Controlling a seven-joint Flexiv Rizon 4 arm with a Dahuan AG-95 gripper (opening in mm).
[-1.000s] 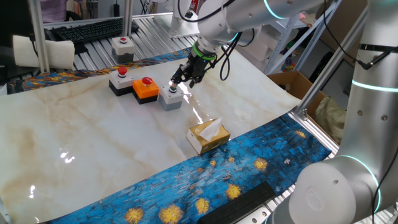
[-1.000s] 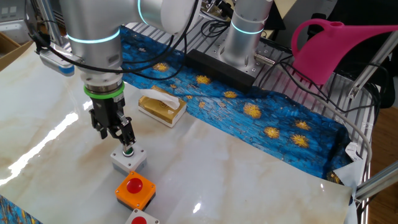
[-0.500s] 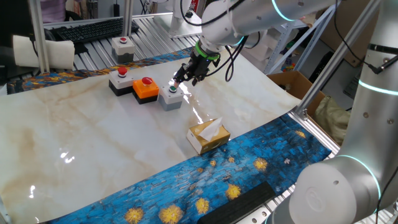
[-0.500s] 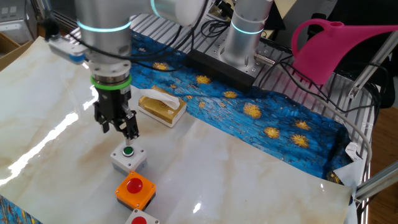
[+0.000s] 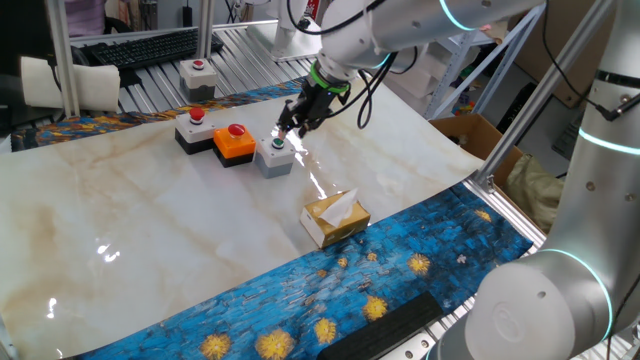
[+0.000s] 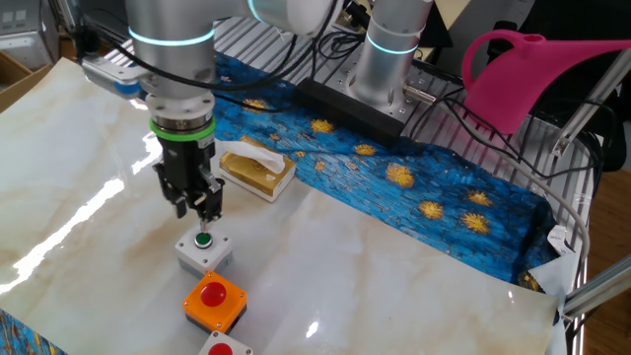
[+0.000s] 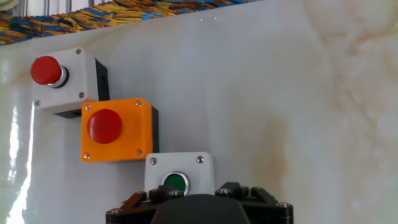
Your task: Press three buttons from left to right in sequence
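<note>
Three button boxes stand in a row: a black box with a white top and red button, an orange box with a red button, and a grey box with a green button. In the hand view they run white-topped, orange, grey. My gripper hangs a little above the green button, not touching it, fingertips partly open and holding nothing. The other fixed view shows the gripper just over the grey box. The hand view shows part of the fingers at its bottom edge.
A tan tissue box lies near the table's front, also seen in the other fixed view. A separate pale grey box with a red button stands behind the table on the rack. A blue patterned cloth edges the marble top.
My gripper has lifted off the green button and now hovers a little above the grey box. The boxes have not moved.
</note>
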